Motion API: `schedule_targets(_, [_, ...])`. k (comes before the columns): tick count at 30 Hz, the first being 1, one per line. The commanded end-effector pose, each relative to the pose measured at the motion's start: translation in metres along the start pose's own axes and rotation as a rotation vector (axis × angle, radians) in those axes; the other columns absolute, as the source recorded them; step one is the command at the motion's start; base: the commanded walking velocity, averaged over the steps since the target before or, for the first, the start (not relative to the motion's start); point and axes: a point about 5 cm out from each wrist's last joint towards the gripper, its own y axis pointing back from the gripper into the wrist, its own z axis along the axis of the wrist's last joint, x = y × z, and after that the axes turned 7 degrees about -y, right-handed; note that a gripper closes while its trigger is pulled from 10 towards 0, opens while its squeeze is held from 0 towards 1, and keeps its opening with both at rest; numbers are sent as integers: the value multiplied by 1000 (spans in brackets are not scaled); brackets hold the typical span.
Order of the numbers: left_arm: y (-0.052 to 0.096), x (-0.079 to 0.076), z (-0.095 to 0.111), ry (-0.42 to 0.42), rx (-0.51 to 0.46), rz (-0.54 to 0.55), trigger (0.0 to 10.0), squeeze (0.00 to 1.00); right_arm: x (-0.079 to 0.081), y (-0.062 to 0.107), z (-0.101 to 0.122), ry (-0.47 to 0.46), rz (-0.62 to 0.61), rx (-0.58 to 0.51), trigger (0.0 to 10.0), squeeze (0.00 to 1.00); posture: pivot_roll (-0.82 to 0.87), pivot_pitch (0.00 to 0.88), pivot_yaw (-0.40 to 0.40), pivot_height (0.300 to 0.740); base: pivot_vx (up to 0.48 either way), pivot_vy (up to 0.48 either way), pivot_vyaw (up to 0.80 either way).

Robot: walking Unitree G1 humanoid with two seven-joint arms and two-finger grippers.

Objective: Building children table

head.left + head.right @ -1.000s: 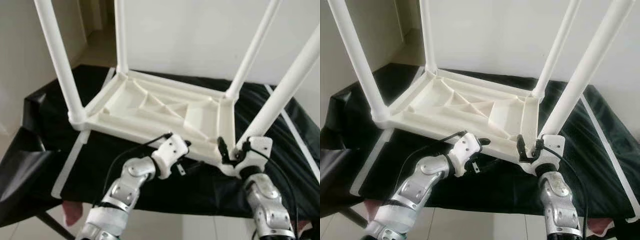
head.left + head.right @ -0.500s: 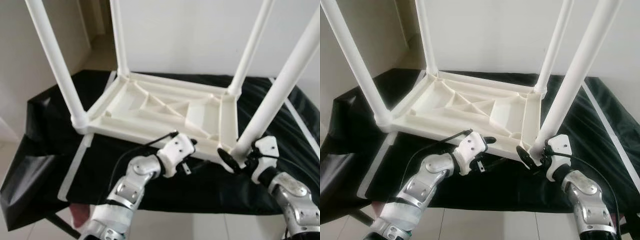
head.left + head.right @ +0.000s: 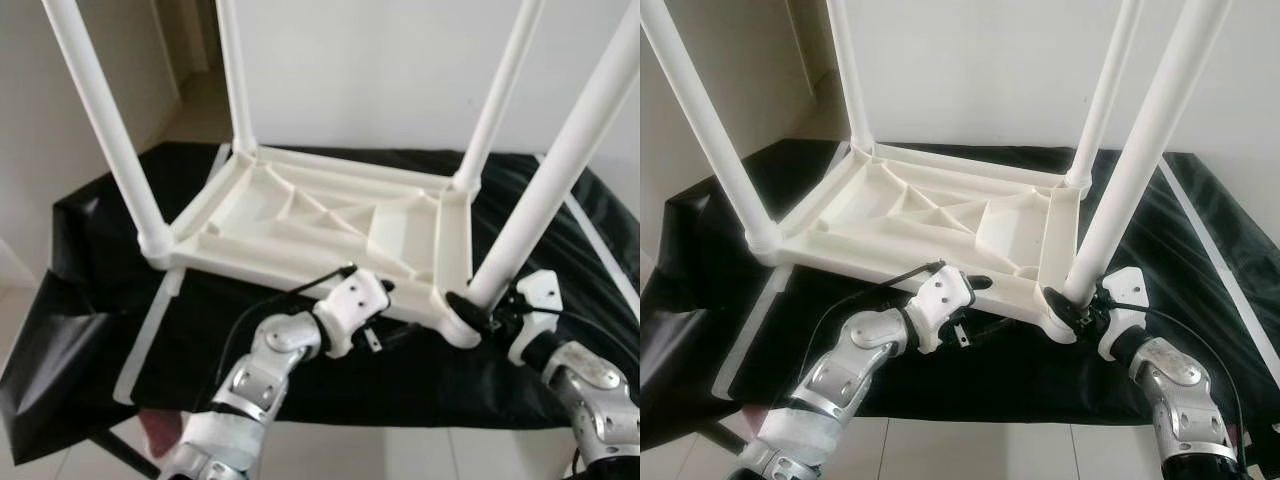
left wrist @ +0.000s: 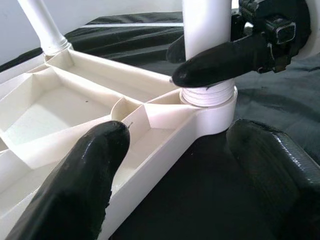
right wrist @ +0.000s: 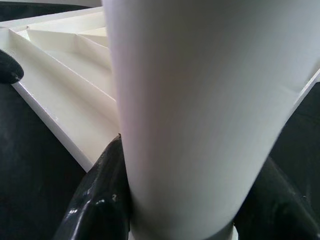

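Note:
A white plastic children's table lies upside down on a black-covered surface, its four legs pointing up. My right gripper is shut on the near right leg just above its socket; in the right wrist view the leg sits between both fingers. My left gripper is at the near rim of the tabletop, open. In the left wrist view one finger lies over the ribbed underside and the other over the black cloth, with the rim between them.
Long white strips lie on the cloth at the left and the right. A white wall stands behind, with a doorway at the far left. Tiled floor shows below the near edge.
My right wrist has swung out to the right, and its fingers now clasp the leg base from the side. The left arm has stayed at the rim. The camera shifted slightly.

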Motion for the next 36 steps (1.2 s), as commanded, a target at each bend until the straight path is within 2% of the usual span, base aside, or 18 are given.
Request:
schedule_targets(1, [1,0,-2,10,13,26,10000,0,5,-2,-7,-9,-19,22,10000,0,-14,0,-3,740,0,0,0])
schedule_targets(4, [0,1,-2,12,13,32,10000,0,5,-5,-6,-20,-88,0,10000,0,-17,0,-5,740,0,0,0])
schedule_targets(5, [0,1,-2,16,11,37,10000,0,1,-8,-8,-26,-204,5,10000,0,-21,0,-5,740,0,0,0])
schedule_targets(10, [-1,1,-1,17,10,38,10000,0,-3,-9,-9,-26,-323,5,10000,0,-25,0,-4,740,0,0,0])
schedule_targets(14, [-1,0,-3,10,24,41,10000,0,-1,-10,-12,-87,-435,2,10000,0,-27,0,-4,740,0,0,0])
schedule_targets(15, [-1,1,-4,9,30,46,10000,0,2,-9,-15,-125,-502,2,10000,0,-29,0,-6,740,0,0,0])
schedule_targets(16, [-1,1,-4,9,30,46,10000,0,2,-9,-15,-125,-502,2,10000,0,-29,0,-6,740,0,0,0])
schedule_targets(18, [1,2,-6,17,34,56,10000,0,12,-8,-21,-192,-636,-9,10000,0,-27,0,-10,740,0,0,0])
schedule_targets(19, [1,2,-6,17,34,56,10000,0,12,-8,-21,-192,-636,-9,10000,0,-27,0,-10,740,0,0,0])
schedule_targets(20, [1,2,-6,20,32,59,10000,0,18,-9,-24,-212,-704,-16,10000,0,-29,0,-11,740,0,0,0])
schedule_targets(22, [1,2,-6,20,32,59,10000,0,18,-9,-24,-212,-704,-16,10000,0,-29,0,-11,740,0,0,0])
schedule_targets(23, [0,2,-6,19,31,62,10000,0,23,-10,-27,-208,-770,-5,10000,0,-26,0,-18,740,0,0,0])
schedule_targets(24, [0,2,-6,19,31,62,10000,0,23,-10,-27,-208,-770,-5,10000,0,-26,0,-18,740,0,0,0])
schedule_targets(25, [-2,5,-5,17,27,76,10000,0,39,-17,-31,-240,-849,-10,10000,0,-17,0,-24,740,0,0,0])
schedule_targets(28, [-3,6,-4,16,25,83,10000,0,46,-21,-30,-251,-870,-19,10000,0,-17,0,-24,740,0,0,0])
schedule_targets(29, [-3,7,-5,13,26,83,10000,0,50,-24,-24,-238,-830,-42,10000,0,-16,0,-25,740,0,0,0])
schedule_targets(33, [-2,9,-5,4,29,81,10000,0,51,-28,-22,-243,-799,-42,10000,0,-6,0,-40,740,0,0,0])
schedule_targets(36, [-1,11,-5,0,34,95,10000,0,51,-30,-19,-209,-804,-48,10000,0,-3,0,-54,740,0,0,0])
